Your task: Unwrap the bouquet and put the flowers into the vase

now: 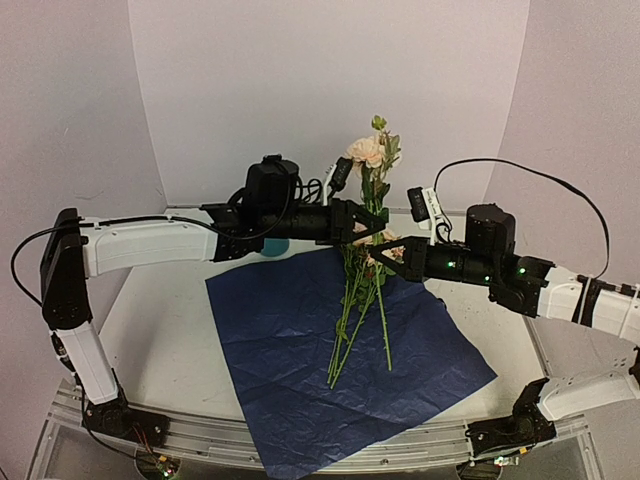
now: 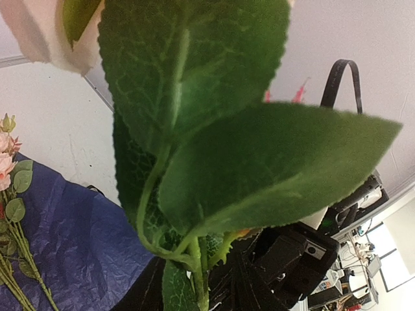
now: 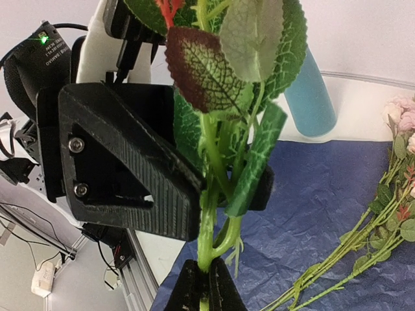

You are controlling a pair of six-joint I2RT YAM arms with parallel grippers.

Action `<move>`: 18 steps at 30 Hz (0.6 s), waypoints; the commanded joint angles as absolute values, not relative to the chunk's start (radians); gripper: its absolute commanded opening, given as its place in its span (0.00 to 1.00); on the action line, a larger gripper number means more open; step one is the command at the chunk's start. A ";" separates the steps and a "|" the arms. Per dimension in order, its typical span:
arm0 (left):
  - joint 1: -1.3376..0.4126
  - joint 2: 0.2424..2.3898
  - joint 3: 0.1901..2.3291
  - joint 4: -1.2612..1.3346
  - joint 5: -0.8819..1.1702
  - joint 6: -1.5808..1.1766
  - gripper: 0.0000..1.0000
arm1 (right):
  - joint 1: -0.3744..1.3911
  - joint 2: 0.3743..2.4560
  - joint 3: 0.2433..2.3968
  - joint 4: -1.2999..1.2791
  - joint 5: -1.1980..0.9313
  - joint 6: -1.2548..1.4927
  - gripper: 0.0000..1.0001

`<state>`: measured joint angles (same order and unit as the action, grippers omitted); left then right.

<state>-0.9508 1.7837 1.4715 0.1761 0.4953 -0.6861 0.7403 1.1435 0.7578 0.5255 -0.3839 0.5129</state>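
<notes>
One flower (image 1: 366, 150) stands up in the air w/ both tools on its stem (image 3: 207, 214). Our right gripper (image 3: 204, 285) is pinched tight on the stem low down. We think it holds the flower up straight so the other tool can get a grip higher up.

Our left gripper (image 3: 224, 188) has its jaws on both sides of that same stem, just above the right one & under the leaves (image 2: 259, 168). We can't tell if it is squeezing or just sitting round the stem. Big leaves fill the left wrist view, so no help there.

We guess this is a hand-over, b/c the vase (image 1: 275, 246) sits behind & to the left of the left gripper, partly hidden. The held flower is well apart from it.

The rest of the flowers (image 1: 355, 320) lie flat on the blue paper (image 1: 290, 340), right under both tools, stems pointing to us. The paper is spread open, so unwrapping looks done.
</notes>
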 commanded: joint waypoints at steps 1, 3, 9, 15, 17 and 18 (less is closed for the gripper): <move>-0.956 1.795 1.519 0.210 0.522 -0.699 0.35 | 0.741 1.134 0.782 0.597 -0.398 0.512 0.00; -0.955 1.797 1.517 0.210 0.529 -0.701 0.34 | 0.741 1.132 0.780 0.597 -0.390 0.512 0.00; -0.955 1.798 1.508 0.210 0.532 -0.699 0.24 | 0.741 1.132 0.778 0.598 -0.389 0.511 0.00; -0.953 1.791 1.503 0.209 0.529 -0.679 0.00 | 0.741 1.136 0.781 0.597 -0.389 0.510 0.15; -0.947 1.773 1.491 0.207 0.507 -0.657 0.00 | 0.741 1.135 0.780 0.597 -0.388 0.507 0.47; -0.941 1.762 1.485 0.202 0.495 -0.641 0.00 | 0.741 1.132 0.777 0.597 -0.384 0.506 0.62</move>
